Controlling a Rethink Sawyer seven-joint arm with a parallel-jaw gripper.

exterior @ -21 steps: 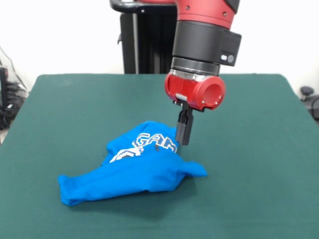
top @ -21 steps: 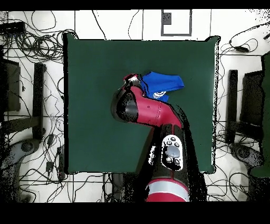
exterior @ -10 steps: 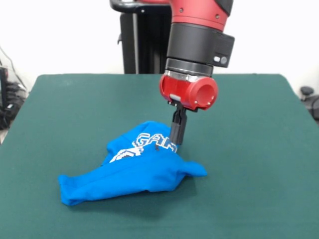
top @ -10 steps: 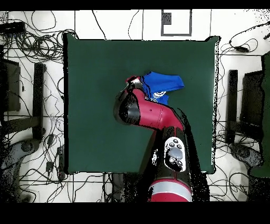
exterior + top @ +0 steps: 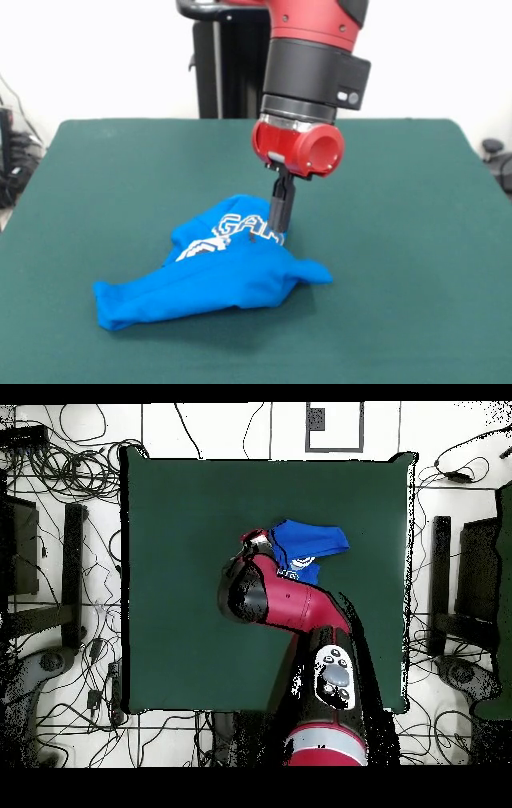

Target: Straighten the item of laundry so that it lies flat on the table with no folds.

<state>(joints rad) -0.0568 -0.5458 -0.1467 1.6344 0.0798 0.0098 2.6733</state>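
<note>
**Gripper drifted sideways along the garment's top edge; cloth unmoved**

Over the last second the gripper (image 5: 280,224) slid a short way toward the picture's left in the front view, its tip staying at the same height against the raised back of the item of laundry (image 5: 216,268), beside the white lettering. The blue cloth kept its shape throughout: bunched, humped in the middle, one long tail trailing toward the near left. Judged from that, no pull had begun and the flattening was barely started.

Fingers looked pressed together into one narrow dark blade. Whether they pinched any fabric could not be told, though the tip showed in front of the cloth with no fold hiding it.

Front view gave the hump, the lettering and the tip's contact. Overhead view showed the garment (image 5: 310,544) sitting near the centre of the table (image 5: 180,514), toward its far half, with the arm covering part of it and the gripper hidden.
</note>
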